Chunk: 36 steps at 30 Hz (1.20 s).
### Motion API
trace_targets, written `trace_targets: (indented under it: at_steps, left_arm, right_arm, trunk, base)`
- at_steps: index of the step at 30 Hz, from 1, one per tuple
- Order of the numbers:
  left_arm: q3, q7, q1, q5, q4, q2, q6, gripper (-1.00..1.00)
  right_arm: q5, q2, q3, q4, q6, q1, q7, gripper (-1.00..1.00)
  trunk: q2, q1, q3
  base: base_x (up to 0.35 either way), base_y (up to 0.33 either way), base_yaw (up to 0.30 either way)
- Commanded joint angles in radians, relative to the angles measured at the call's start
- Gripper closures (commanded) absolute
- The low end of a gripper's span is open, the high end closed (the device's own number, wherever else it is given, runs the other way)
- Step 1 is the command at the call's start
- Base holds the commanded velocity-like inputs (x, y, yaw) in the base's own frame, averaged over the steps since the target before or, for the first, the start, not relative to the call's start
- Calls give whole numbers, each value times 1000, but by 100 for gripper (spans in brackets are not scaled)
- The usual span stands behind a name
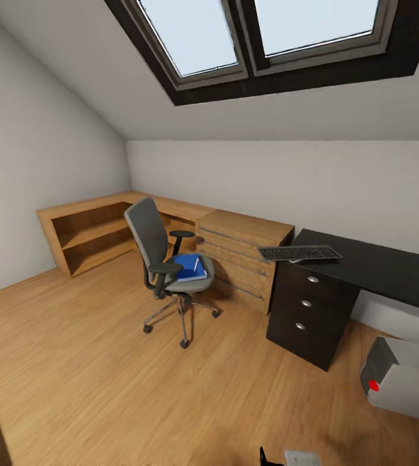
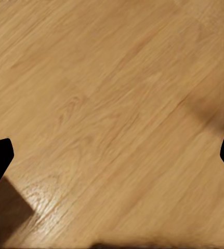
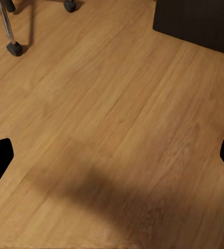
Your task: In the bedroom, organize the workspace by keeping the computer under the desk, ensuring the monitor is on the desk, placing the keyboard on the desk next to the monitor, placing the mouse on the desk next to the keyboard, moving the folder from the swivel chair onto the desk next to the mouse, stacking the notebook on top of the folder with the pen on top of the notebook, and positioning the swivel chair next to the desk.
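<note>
Left gripper (image 2: pixel 112 155): fingers spread wide apart, nothing between them, wooden floor (image 2: pixel 106 93) seen beyond.
Right gripper (image 3: pixel 112 155): also held apart and empty over the floor.
Swivel chair (image 1: pixel 164 259): parked out on the floor, apart from the bench.
Folder (image 1: pixel 188 266): laid on the chair seat.
Keyboard (image 1: pixel 300 253): set at the left end of the bench (image 1: pixel 377 265).
Computer (image 1: pixel 403 378): placed on the floor beside the drawer unit (image 1: pixel 309 310).

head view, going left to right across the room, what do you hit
wooden shelf unit → swivel chair with the folder on its seat → light wooden drawer chest → keyboard on the desk → computer on the floor
</note>
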Motion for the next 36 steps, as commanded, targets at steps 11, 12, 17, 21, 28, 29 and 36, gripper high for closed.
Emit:
trace_targets:
  at_steps: [11, 12, 17, 21, 28, 29, 36]
  left_arm:
    - [-8, 7, -1, 8, 0, 1, -6, -100]
    - [-8, 7, -1, 8, 0, 1, -6, -100]
    - [-9, 7, -1, 8, 0, 1, -7, -100]
    - [-10, 7, -1, 8, 0, 1, -8, -100]
    - [-9, 7, -1, 8, 0, 1, -9, -100]
    - [-10, 7, -1, 8, 0, 2, -9, -100]
    - [-16, 2, -1, 5, 18, 2, -7, -100]
  right_arm:
    - [-9, 2, 9, 2, -4, -1, -2, -100]
    - [-9, 2, 9, 2, -3, -1, -2, -100]
    - [-8, 3, 10, 2, -2, -1, -2, -100]
    - [-8, 3, 10, 2, 8, -1, -1, -100]
    - [-8, 1, 9, 2, 30, 0, -2, -100]
    - [-8, 1, 8, 2, 38, 5, -2, -100]
    - [-5, 1, 9, 2, 60, 105, -2, -100]
  trunk:
    - [77, -43, 34]
    - [84, -47, 37]
    - [119, -66, 52]
    - [147, -81, 65]
    - [196, -108, 87]
    - [203, -112, 90]
    - [203, -112, 90]
  base:
    - [-100, 64, -270]
    - [-20, 14, -270]
    - [-10, 7, -270]
    - [-3, 2, -270]
    - [0, 0, -270]
    - [0, 0, -270]
    - [0, 0, -270]
